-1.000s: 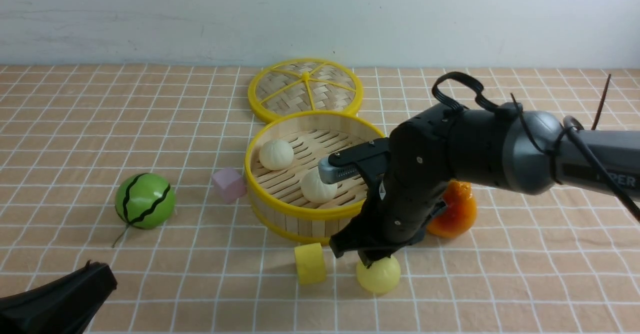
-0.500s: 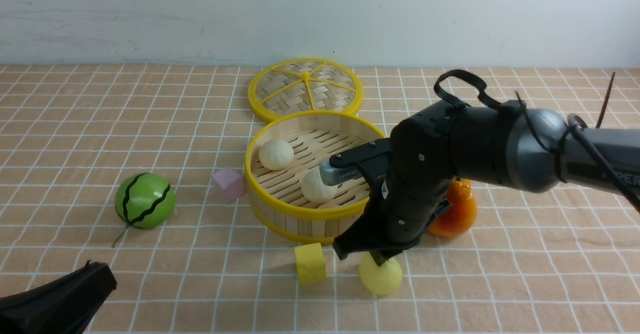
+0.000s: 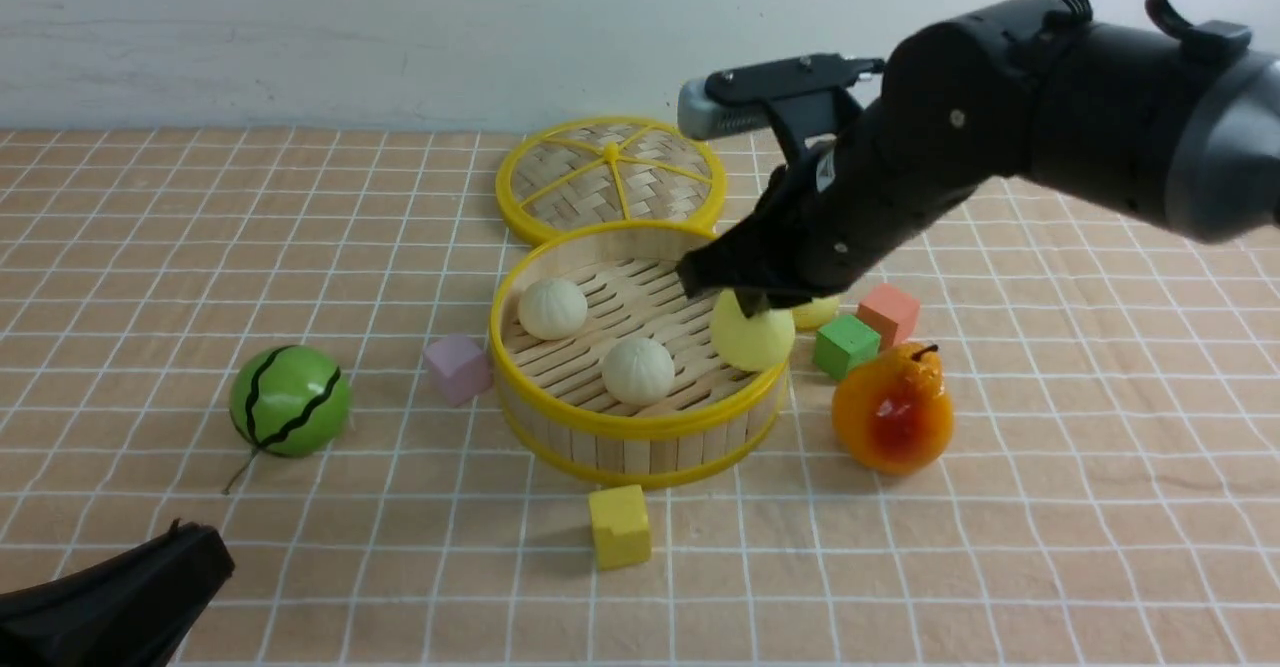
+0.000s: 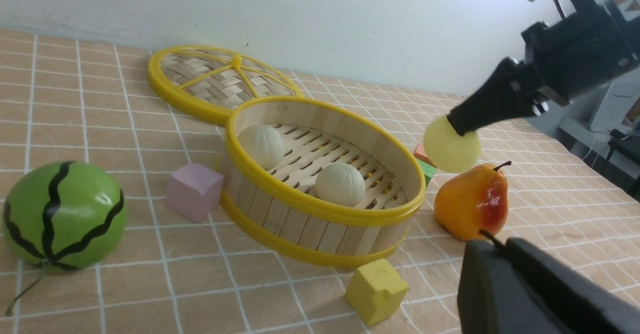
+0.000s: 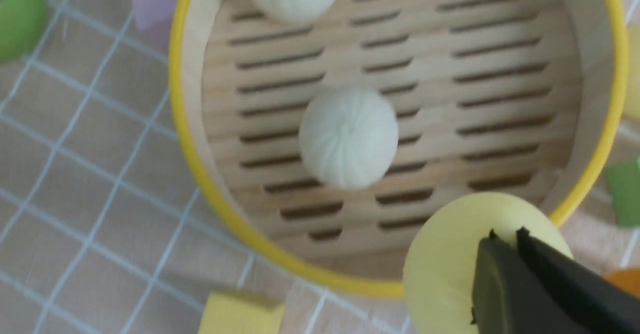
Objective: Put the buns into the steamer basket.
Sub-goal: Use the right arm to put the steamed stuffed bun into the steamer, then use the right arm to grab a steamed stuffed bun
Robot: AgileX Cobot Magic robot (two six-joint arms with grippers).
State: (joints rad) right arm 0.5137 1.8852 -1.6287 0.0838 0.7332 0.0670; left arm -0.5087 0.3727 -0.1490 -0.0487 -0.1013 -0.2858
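The steamer basket, bamboo slats with yellow rims, stands mid-table. Two off-white buns lie on its slatted floor. My right gripper is shut on a pale yellow bun and holds it in the air just above the basket's right rim. In the right wrist view the fingertips pinch that bun's top. A second pale yellow bun peeks out behind the arm, beside the green cube. My left gripper hangs well above the table at the near left, fingers together, holding nothing.
The woven lid lies flat behind the basket. A green striped melon ball sits to the left and an orange pear to the right. Around the basket stand cubes: pink, yellow, green and red.
My right gripper closed on the yellow bun on the table in front of the basket, then lifted it up and back over the basket's right rim. The left gripper stayed put.
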